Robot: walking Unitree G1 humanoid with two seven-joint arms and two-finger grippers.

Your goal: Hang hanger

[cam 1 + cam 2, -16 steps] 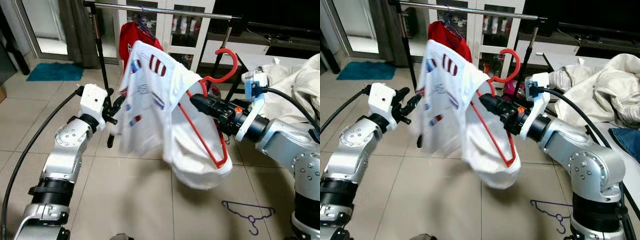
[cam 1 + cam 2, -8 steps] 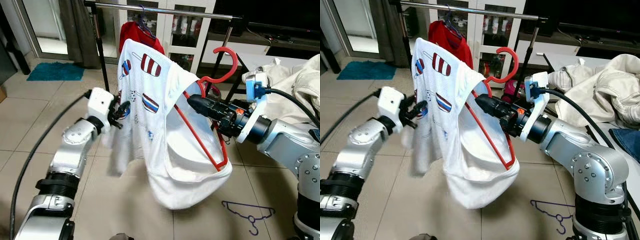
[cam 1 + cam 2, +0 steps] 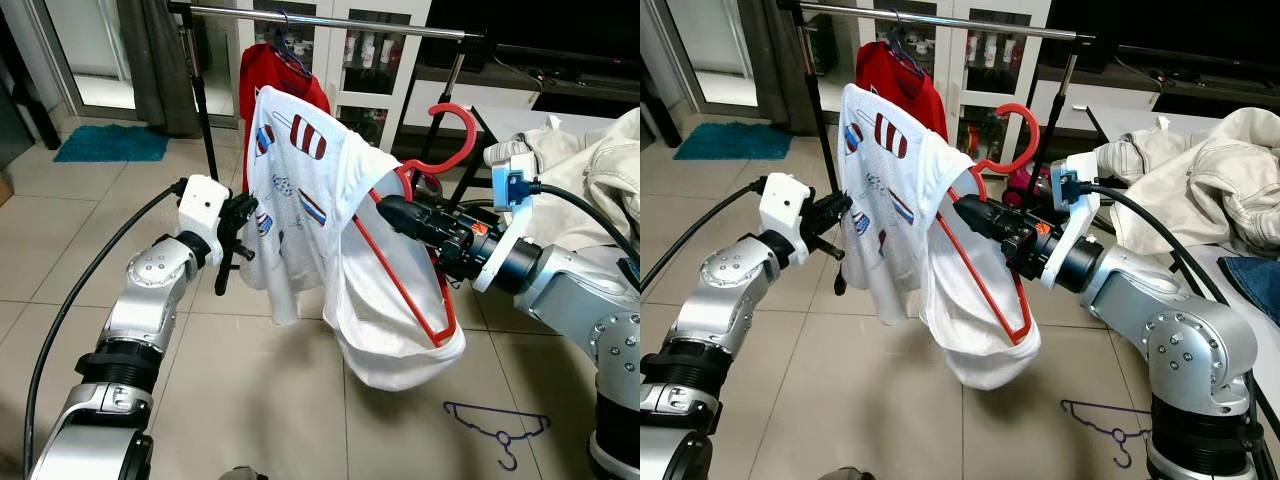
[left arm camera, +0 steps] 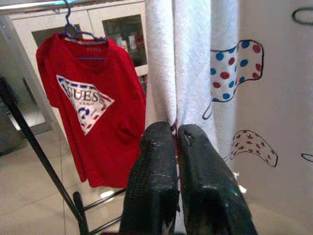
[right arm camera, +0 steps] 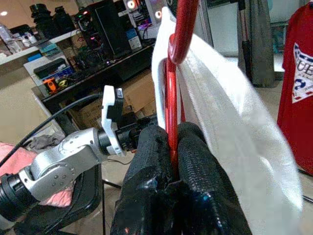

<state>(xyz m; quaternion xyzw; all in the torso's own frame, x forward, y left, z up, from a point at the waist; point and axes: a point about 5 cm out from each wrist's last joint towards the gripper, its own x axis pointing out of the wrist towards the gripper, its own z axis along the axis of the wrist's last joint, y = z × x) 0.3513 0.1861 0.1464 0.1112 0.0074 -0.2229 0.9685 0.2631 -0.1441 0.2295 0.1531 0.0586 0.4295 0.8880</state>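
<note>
tiled floor (image 3: 60, 230) under a clothes rail (image 3: 330, 20), right gripper (image 3: 385, 207) fingers clamped on red hanger (image 3: 440, 135) carrying white shirt (image 3: 320, 230) below the rail, left gripper (image 3: 243, 212) fingers pinching shirt's edge, red tee (image 3: 902, 80) hanging behind

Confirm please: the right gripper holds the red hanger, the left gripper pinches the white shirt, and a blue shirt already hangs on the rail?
Not quite. The shirt on the rail is red, not blue, as the left wrist view shows. The rest is right: the right gripper holds the red hanger and the left gripper pinches the white shirt.
</note>
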